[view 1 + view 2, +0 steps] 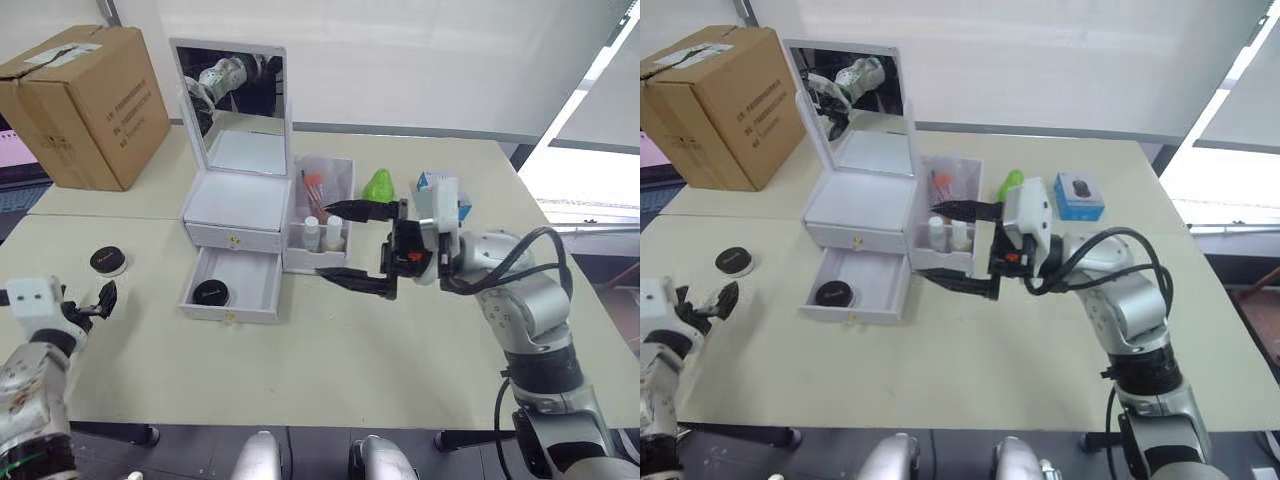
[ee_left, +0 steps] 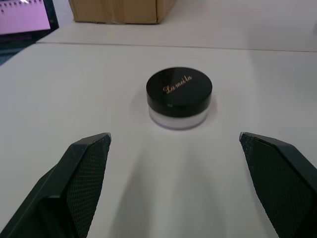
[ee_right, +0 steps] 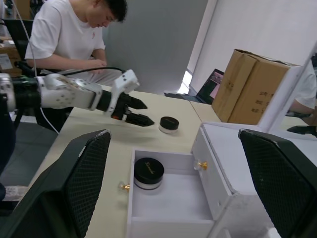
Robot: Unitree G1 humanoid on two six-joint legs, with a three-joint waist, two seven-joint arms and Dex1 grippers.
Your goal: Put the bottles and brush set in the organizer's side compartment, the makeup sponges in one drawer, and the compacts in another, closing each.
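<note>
The white organizer point(image 1: 238, 203) stands with its mirror lid up. Its lower drawer point(image 1: 256, 283) is pulled out and holds one black compact point(image 1: 211, 293); the upper drawer is closed. Two small white bottles point(image 1: 322, 235) and the brush set point(image 1: 313, 189) stand in the side compartment. A second black compact point(image 2: 179, 96) sits on the table left of the organizer, just ahead of my open left gripper point(image 1: 100, 300). My right gripper point(image 1: 346, 246) hovers open in front of the side compartment, holding nothing. A green makeup sponge point(image 1: 378, 186) lies right of the organizer.
A cardboard box point(image 1: 82, 105) stands at the back left corner. A small blue box point(image 1: 1078, 195) lies behind my right arm. A person in a white shirt point(image 3: 74, 34) sits beyond the table's left side.
</note>
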